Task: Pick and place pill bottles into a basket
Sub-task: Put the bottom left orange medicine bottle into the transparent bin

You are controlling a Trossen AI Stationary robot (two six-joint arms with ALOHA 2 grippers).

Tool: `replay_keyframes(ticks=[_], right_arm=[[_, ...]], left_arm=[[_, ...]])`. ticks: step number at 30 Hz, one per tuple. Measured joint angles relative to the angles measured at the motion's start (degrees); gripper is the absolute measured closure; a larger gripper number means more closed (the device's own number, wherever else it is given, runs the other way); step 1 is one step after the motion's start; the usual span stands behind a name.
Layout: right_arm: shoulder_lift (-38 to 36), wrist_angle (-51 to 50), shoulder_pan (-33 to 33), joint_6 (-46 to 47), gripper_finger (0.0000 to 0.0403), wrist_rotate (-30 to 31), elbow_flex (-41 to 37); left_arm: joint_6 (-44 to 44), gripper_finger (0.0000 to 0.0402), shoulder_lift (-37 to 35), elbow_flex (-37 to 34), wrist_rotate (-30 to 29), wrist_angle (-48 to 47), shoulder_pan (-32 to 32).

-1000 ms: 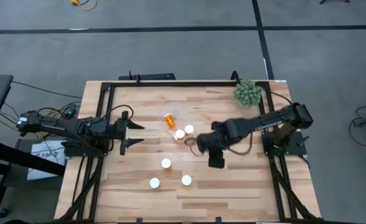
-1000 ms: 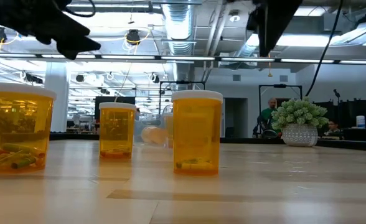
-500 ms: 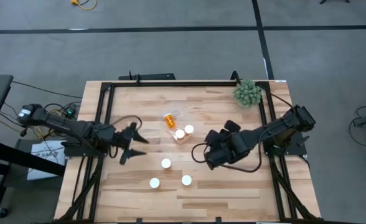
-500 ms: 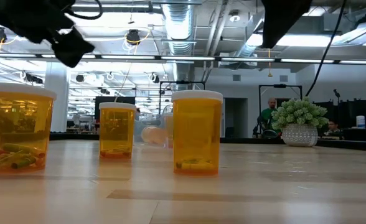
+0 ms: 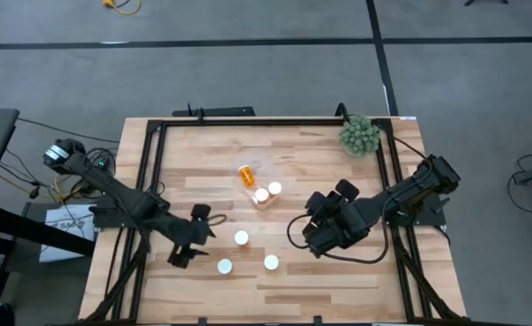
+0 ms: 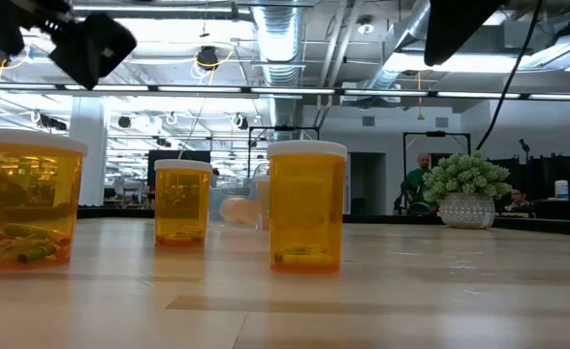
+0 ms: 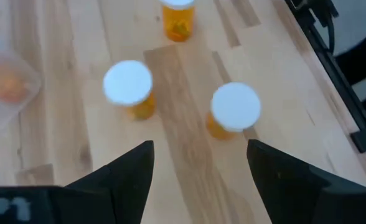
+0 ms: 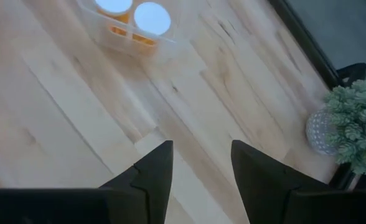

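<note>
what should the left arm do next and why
Probably lower the left gripper onto the nearest upright pill bottle. Its fingers are open and empty just beside that bottle, and three bottles stand loose on the table while three sit in the basket. The right gripper is open and empty too.

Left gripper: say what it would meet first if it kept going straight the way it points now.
Probably the nearest standing pill bottle. The left gripper, open, points at a spot between that one and a second bottle, so it might pass between them; depth is unclear.
</note>
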Motion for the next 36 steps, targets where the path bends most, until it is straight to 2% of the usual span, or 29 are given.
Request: replay_keyframes(ticks=[7, 13, 18, 29, 36], right_arm=[[0.0, -0.2, 0.4, 1.0, 0.0248, 0.1, 0.0], [0.0, -0.7, 0.5, 1.1, 0.0248, -0.1, 0.0], [0.0, -0.7, 0.5, 0.7, 0.0248, -0.1, 0.0], [0.0, -0.7, 0.5, 0.6, 0.0248, -1.6, 0.0], [0.0, -0.7, 1.1, 1.0, 0.0248, -1.8, 0.0]], left_arm=[[2.3, 0.0134, 9.7, 6.9, 1.6, -1.2, -0.8], [3.6, 0.0119, 13.8, 8.6, 5.8, -1.2, -0.9], [6.1, 0.0112, 17.4, 11.2, 6.2, -0.5, -1.6], [17.2, 0.011, 18.4, 11.5, 4.1, -1.9, -1.9], [17.8, 0.011, 18.4, 11.5, 2.2, -1.7, -1.9]])
